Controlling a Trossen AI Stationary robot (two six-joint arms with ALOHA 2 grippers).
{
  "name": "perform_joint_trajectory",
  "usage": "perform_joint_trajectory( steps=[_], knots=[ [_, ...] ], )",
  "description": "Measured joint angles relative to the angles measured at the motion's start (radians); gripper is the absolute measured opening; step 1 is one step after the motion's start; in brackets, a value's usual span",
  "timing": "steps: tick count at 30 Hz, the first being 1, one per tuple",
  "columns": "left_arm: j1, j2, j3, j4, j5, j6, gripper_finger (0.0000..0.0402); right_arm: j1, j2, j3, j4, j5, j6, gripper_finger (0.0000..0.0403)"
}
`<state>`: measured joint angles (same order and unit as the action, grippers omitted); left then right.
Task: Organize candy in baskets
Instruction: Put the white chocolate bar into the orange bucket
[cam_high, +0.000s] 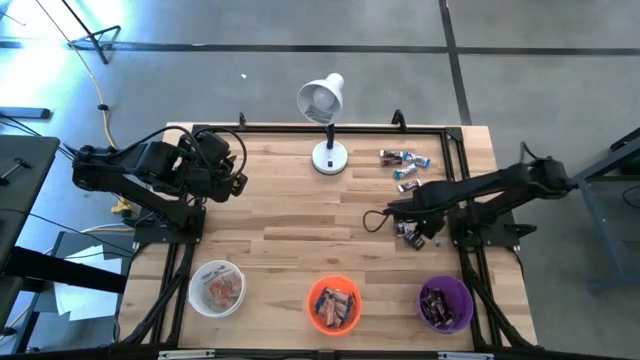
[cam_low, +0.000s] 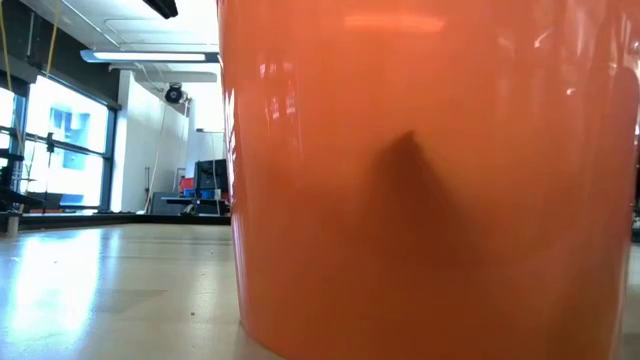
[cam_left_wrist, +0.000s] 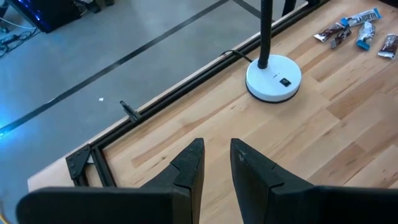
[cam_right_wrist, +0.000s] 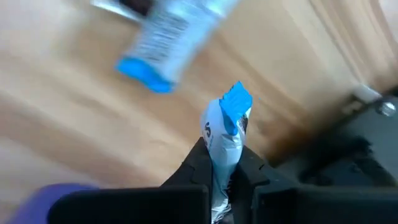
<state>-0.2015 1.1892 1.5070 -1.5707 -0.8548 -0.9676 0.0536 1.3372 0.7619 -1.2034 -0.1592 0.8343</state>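
Gripping now: right tool is clamped on a blue-and-silver wrapped candy, pinched at its lower end, the blue crimped tip sticking up free.
Right tool place: over the tabletop on the right side, near the purple basket.
Left tool: fingers narrowly parted, holding nothing, parked at the far left near the lamp.
Loose candy: small cluster near the far right edge.
Handling: likely very light, crinkly, slick foil; soft enough to bend.
Best hold: across the middle of the body, not the flat crimped ends.
Risk: an end pinch may let it swing or slip.
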Motion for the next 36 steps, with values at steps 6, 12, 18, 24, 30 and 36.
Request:
perform_joint_trajectory(
  steps=[6, 12, 18, 24, 30, 36],
  knots=[
    [0.0, 0.0, 0.0, 0.0, -0.043, 0.006, 0.0064, 0.101, -0.091, 0.162, 0.038, 0.054, 0.031, 0.001],
    [0.0, 0.0, 0.0, 0.002, -0.136, 0.038, 0.0064, 0.232, -0.099, 0.292, 0.29, 0.129, -0.003, 0.0011],
    [0.0, 0.0, 0.0, 0.003, -0.15, 0.03, 0.0064, 0.338, -0.007, 0.309, 0.456, 0.229, 0.046, 0.0011],
    [0.0, 0.0, 0.0, 0.002, -0.13, 0.077, 0.0064, 0.413, 0.106, 0.31, 0.722, 0.284, 0.165, 0.0011],
    [0.0, 0.0, 0.0, 0.001, -0.02, 0.146, 0.0064, 0.477, 0.281, 0.382, 0.962, 0.316, 0.265, 0.0011],
    [0.0, 0.0, 0.0, 0.0, 0.008, 0.158, 0.0064, 0.499, 0.437, 0.589, 0.838, 0.307, 0.249, 0.0012]
  ],
)
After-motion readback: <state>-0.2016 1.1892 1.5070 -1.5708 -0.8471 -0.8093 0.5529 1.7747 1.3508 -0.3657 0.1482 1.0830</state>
